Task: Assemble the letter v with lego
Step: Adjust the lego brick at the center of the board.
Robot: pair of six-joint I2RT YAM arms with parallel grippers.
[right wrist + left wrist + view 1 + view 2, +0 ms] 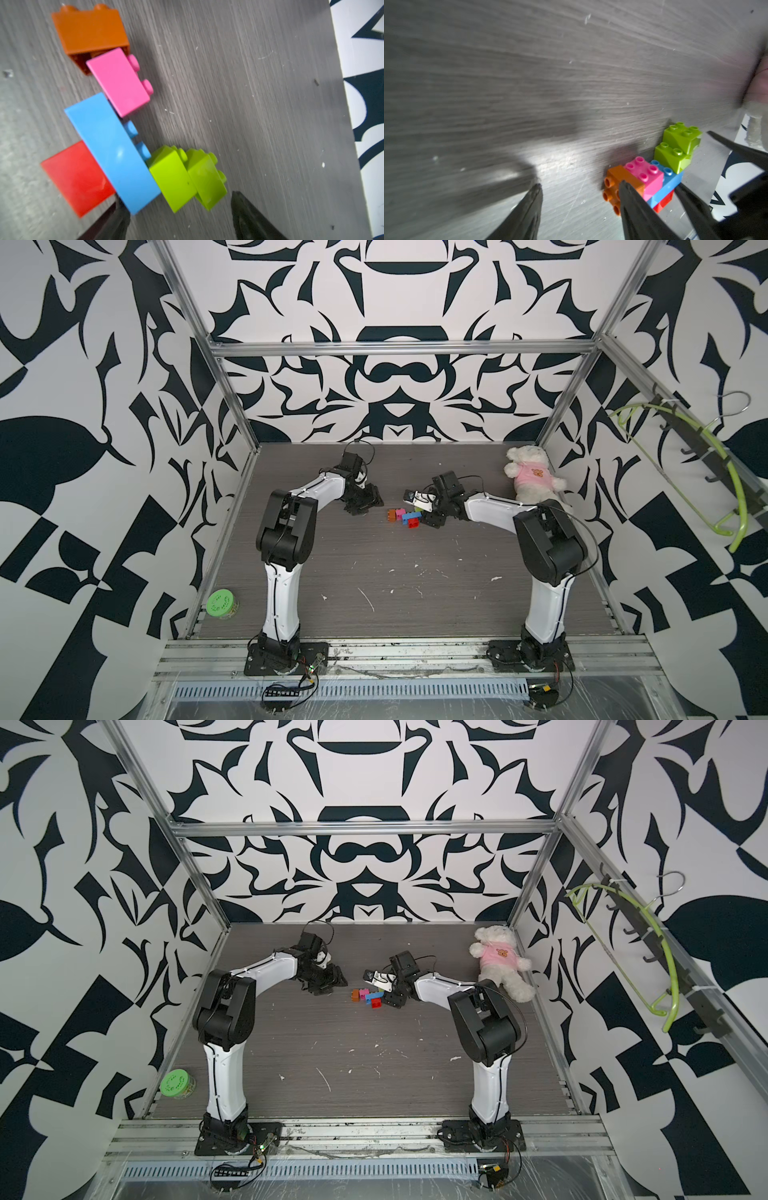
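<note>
Noted: the letter v (404, 517) lay on the bench (374, 568), toward the far middle, between my two arms. Order of the lego in the right wrist view: orange brick (89, 31), pink brick (120, 83), long blue brick (112, 149), then two lime green bricks (172, 178) stepping away. The red brick (76, 176) sat against the blue's opposite face. The orange touched the pink, with its studs turned another way.

My left fingers (368, 506) stood apart and empty, near the orange end but clear of it in both top views. My right fingers (431, 519) were wide, straddling the blue and green ends (bare bench showed between one tip and the green). The teddy bear (530, 477) sat in the far right corner, well apart.
</note>
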